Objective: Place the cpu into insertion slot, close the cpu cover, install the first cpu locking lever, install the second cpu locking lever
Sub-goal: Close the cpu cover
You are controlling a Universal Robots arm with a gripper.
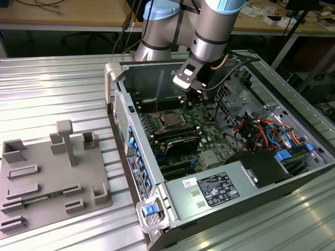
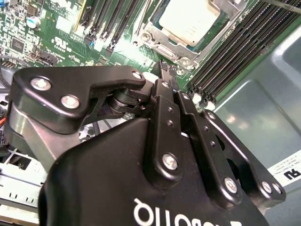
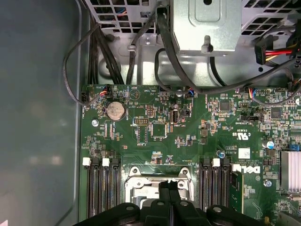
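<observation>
- Fingertips (image 2: 161,89) are pressed together with no gap visible, and nothing shows between them. The gripper (image 2: 165,70) carries nothing.
- In the exterior view the gripper (image 1: 196,97) hangs low inside the open computer case (image 1: 293,104), just beside the insertion slot (image 1: 170,121) and not touching it.
- In the second wrist view the cpu (image 2: 188,19) lies flat in the socket, silver top up. The cpu cover (image 2: 162,41) appears to lie down around it, framing the chip's edges.
- Judging from that, seating and covering look done and the work stands at the locking levers. I cannot pick the levers out with any certainty.
- With the fingers closed, the gripper works best as a single pushing tip. Contact should fall on the lever wire alone, never on the chip's top or the cover frame.
- The memory slots (image 2: 235,52) run close along both sides of the socket, seen also in the first wrist view (image 3: 101,188). The tip needs a path that stays between those rows.
- A lever pressed unevenly could spring back or skid onto the motherboard (image 3: 155,136), so pressure should be slow and steady.
- The first wrist view shows the gripper (image 3: 168,186) lined up with the socket's middle, a fair reference for aiming.
</observation>
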